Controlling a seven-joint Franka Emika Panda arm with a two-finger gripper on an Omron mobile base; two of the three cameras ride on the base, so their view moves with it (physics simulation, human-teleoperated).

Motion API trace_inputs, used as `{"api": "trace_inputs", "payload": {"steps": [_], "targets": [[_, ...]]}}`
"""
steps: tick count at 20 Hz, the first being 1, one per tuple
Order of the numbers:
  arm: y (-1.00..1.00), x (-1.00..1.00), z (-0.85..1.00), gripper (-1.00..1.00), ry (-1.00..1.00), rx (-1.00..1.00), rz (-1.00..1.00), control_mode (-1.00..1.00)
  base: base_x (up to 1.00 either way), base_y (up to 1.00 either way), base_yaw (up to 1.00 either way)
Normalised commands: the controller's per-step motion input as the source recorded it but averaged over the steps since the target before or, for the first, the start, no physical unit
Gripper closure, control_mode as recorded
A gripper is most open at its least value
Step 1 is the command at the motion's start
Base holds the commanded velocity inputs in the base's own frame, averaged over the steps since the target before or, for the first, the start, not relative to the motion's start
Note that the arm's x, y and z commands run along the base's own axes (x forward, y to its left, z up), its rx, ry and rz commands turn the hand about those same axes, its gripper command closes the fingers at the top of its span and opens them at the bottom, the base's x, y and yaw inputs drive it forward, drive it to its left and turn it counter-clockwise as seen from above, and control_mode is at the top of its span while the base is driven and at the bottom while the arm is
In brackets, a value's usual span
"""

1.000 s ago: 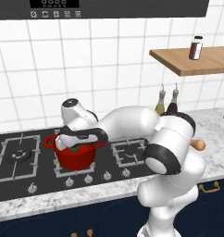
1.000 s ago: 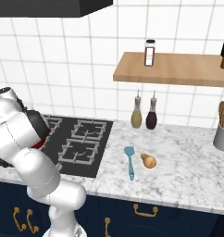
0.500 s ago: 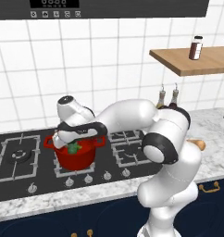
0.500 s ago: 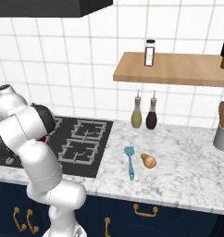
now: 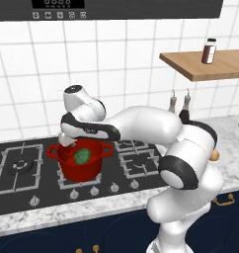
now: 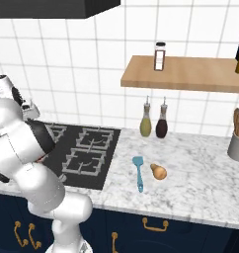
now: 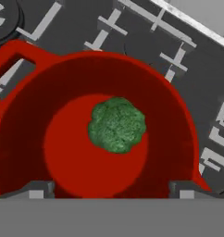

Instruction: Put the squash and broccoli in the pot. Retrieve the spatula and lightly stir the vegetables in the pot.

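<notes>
Left base view: the pot (image 5: 81, 159) sits on a burner of the stovetop (image 5: 22, 168), with the broccoli (image 5: 82, 156) lying inside. The gripper (image 5: 66, 140) hangs over the pot's left rim.

Right base view: the spatula (image 6: 138, 172) lies on the marble counter (image 6: 200, 183), just beside the squash (image 6: 159, 171).

Hand view: the broccoli (image 7: 117, 124) rests on the pot's (image 7: 178, 115) floor. The fingertips (image 7: 37, 189) stand wide apart, holding nothing.

White arm stretched left, gripper (image 7: 112, 190) pointing down, fingers (image 7: 37, 190) spread
</notes>
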Motion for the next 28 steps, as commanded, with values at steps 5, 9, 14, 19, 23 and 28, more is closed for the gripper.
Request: {"api": "trace_inputs", "payload": {"steps": [5,9,14,19,23,28], "targets": [[-1.0,-0.17,0.52,-1.0,0.0,0.14,-0.1,-1.0,0.0,0.0,0.0],[-1.0,-0.03,0.09,-1.0,0.04,0.1,-0.13,-1.0,0.0,0.0,0.0],[-1.0,0.0,0.0,-1.0,0.11,0.04,-0.15,-1.0,0.0,0.0,0.0],[-1.0,0.0,0.0,-1.0,0.14,0.02,-0.16,-1.0,0.0,0.0,0.0],[-1.0,0.0,-0.01,-1.0,0.13,0.01,-0.15,-1.0,0.0,0.0,0.0],[-1.0,0.0,-0.09,-1.0,0.18,0.0,-0.14,-1.0,0.0,0.0,0.0]]}}
